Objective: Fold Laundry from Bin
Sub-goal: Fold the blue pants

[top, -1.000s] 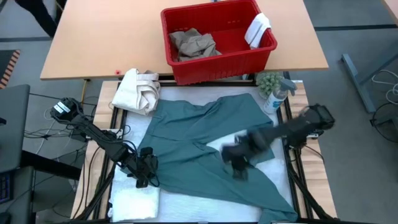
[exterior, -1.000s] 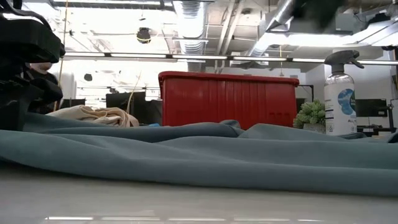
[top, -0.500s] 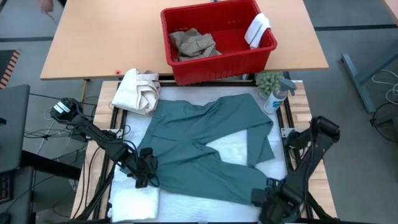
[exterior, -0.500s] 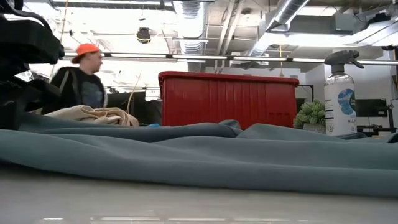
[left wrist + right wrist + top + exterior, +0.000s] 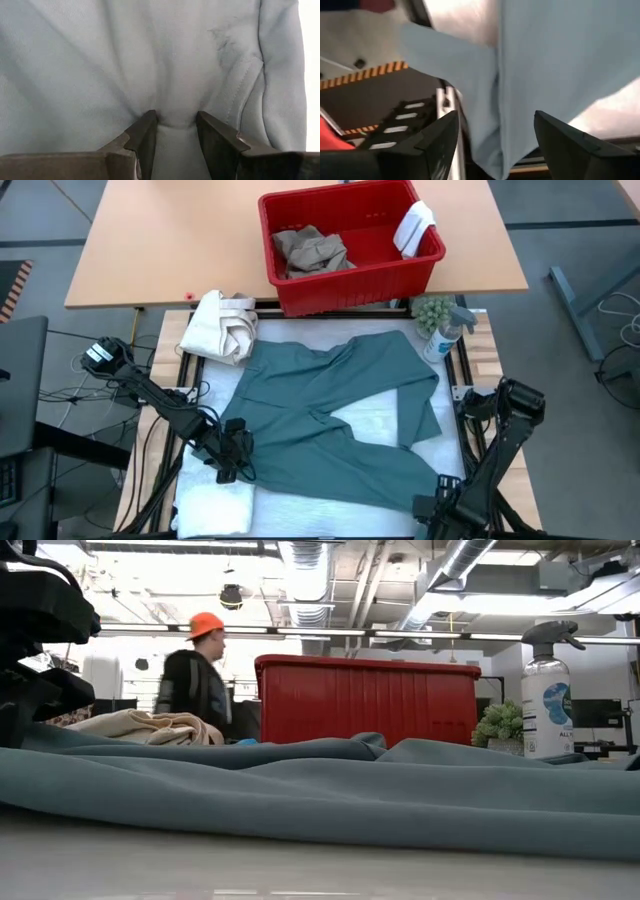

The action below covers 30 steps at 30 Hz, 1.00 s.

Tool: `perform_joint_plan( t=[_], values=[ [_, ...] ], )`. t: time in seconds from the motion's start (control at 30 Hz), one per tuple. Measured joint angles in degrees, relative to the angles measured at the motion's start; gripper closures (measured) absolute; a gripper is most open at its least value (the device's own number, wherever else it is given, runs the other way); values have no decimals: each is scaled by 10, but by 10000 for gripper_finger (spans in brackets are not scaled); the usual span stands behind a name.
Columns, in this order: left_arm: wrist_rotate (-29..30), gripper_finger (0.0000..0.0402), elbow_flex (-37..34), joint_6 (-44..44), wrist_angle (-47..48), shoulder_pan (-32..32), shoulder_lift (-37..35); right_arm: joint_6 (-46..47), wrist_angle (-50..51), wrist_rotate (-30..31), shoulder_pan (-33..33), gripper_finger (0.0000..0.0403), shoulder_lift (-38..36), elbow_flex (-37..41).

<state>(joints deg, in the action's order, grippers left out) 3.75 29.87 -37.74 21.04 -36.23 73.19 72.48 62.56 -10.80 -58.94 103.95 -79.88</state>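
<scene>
The teal garment (image 5: 335,415) lies spread on the bench, near the red bin (image 5: 350,242). The left gripper (image 5: 235,457) pinches its edge, probably to pin it flat. The right gripper (image 5: 440,510), at the near corner, stands open and holds nothing.

A big light-brown wooden table (image 5: 190,250) fills the top of the high view. Grey floor (image 5: 570,220) lies at the upper right. Silver ceiling pipes (image 5: 300,570) and long lights (image 5: 400,636) show in the low view.
</scene>
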Motion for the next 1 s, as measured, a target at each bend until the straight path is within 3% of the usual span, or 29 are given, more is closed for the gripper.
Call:
perform_joint_plan(
  t=[0.3, 0.7, 0.83, 1.0],
  values=[
    [0, 269, 0, -6, -1, 0, 0, 11, -27, -13, 6, 121, 0, 64],
    [0, 269, 0, -3, 0, 0, 0, 16, -28, -31, -7, 128, 3, 69],
    [0, 269, 0, -5, 0, 0, 0, 38, -30, -33, -10, 168, 4, 69],
    [1, 269, 0, -5, 0, 0, 0, 54, -26, -39, -10, 288, 4, 69]
  ],
)
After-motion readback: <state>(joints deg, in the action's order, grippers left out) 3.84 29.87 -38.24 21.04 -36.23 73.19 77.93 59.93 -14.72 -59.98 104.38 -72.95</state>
